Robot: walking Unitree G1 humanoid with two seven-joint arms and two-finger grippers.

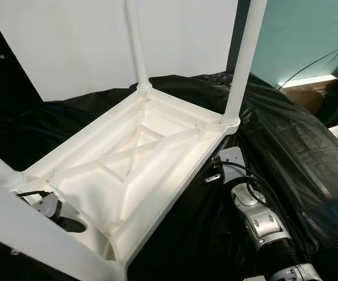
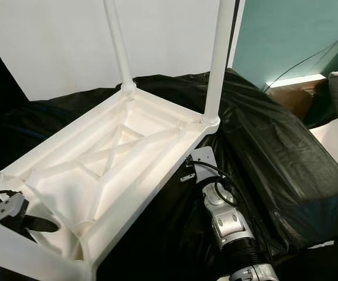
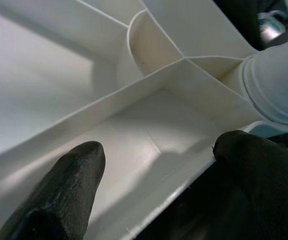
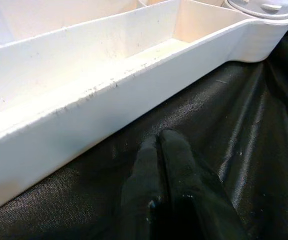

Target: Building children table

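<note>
Plastic, white and moulded, the upturned children's table top (image 1: 151,146) lies underside up on a crinkled black plastic sheet (image 1: 297,152), its ribbed cross-bracing facing the camera. Two round white plastic legs (image 1: 135,44) stand in the far corner sockets, a third rises from the near-left corner, and a fourth white leg (image 1: 34,234) slants across the near edge toward the nearest corner, though I cannot tell whether it is seated.

The left gripper (image 3: 153,170) sits at that near end: its black fingers (image 3: 69,185) are spread wide, straddling the thin rim wall, one inside the tray-like recess and one outside, not visibly pinching it, just beside a leg collar. The right gripper (image 4: 161,165) rests with its two fingers pressed together and holding nothing, tips on the black sheet just beside the long right rim of the table.

The step in hand looks like fitting the last leg. The assembly seems nearly done. Next, the left fingers likely need to close on the rim to steady the top while the leg is driven home in its socket; the right could brace the side.
</note>
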